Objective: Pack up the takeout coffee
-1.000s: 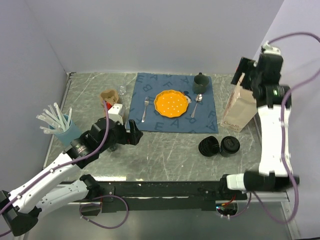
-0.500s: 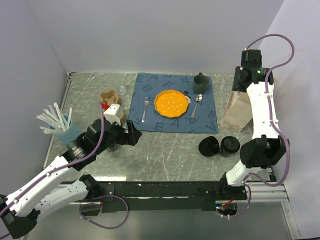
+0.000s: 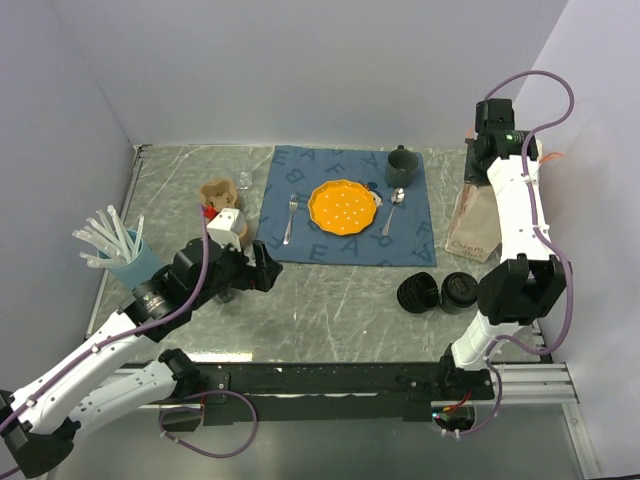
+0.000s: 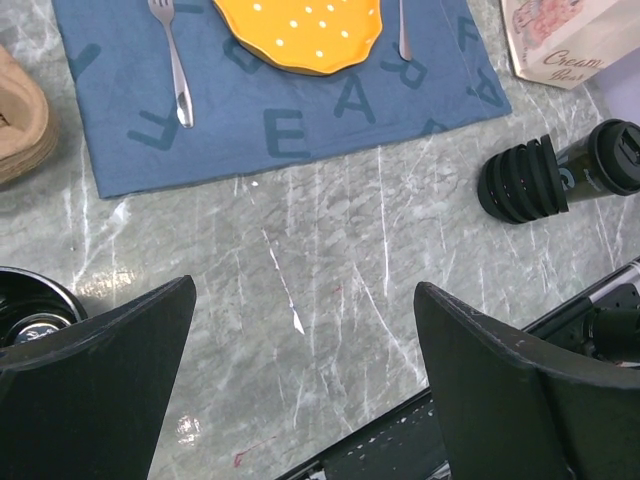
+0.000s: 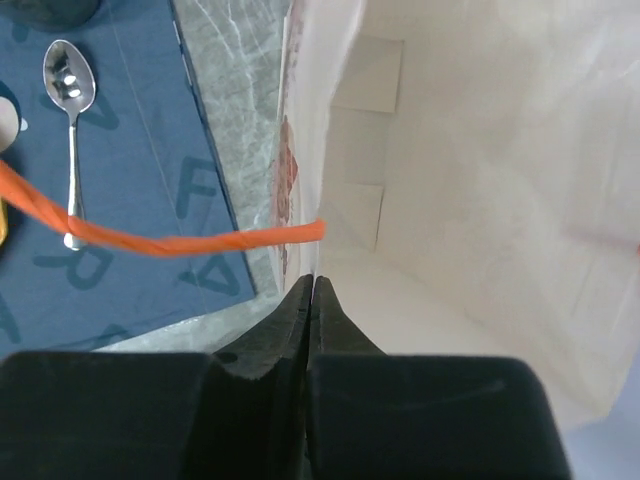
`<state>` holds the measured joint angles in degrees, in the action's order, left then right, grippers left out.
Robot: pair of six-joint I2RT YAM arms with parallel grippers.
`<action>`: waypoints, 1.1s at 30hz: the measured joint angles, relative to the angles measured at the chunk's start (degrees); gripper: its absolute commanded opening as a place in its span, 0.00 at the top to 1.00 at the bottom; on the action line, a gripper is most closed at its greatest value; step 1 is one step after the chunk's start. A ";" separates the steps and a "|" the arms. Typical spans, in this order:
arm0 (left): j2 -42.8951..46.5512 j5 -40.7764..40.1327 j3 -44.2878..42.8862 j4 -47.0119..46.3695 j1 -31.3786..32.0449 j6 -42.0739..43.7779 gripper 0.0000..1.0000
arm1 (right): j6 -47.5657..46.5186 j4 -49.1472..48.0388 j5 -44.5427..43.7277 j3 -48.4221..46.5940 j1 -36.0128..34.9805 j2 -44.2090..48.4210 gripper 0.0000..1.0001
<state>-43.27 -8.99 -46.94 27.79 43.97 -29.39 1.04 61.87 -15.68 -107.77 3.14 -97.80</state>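
**Light, crushable cup: a low, gentle grip**

Small black tapered disposable cup (image 3: 460, 291): down on the grey marbled worktop (image 3: 330, 300) near the front right edge, just beside the round black ribbed lid (image 3: 418, 292), in front of the tall pale paper bag (image 3: 478, 215) and apart from it. Hard to tell from above whether upright or upturned, full or empty.

Likely light, thin-walled and easily dented. Smooth sides and a taper, so prone to sliding in a squeeze. Best taken across the body around mid-height, with a soft pinch rather than a hard clamp. Best kept level in case of liquid inside.

Right hand (image 5: 312, 288): raised at the bag's mouth, fingers pressed together on the top rim of one paper wall, orange cord handle (image 5: 160, 245) draped alongside. Probably there to move the bag by its rim.

Left hand (image 4: 305, 300): spread wide, gripping nothing, hovering over bare worktop well left of the cup.
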 measured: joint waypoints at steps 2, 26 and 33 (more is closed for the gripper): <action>-0.02 -0.44 -0.26 0.33 0.00 0.07 0.03 | -1.09 0.02 -0.33 -0.66 0.00 0.11 1.00; -7.34 -20.90 -22.86 13.44 -0.02 -5.49 0.03 | -17.77 -0.20 1.38 -8.37 -31.56 15.37 1.00; -5.90 -25.68 -27.43 17.11 -0.02 -7.93 0.03 | -24.30 -2.12 6.54 9.05 -49.46 25.55 1.00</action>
<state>-49.17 -34.68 -74.37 44.91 43.94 -37.32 -23.27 59.75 -9.15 -98.72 -46.33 -72.25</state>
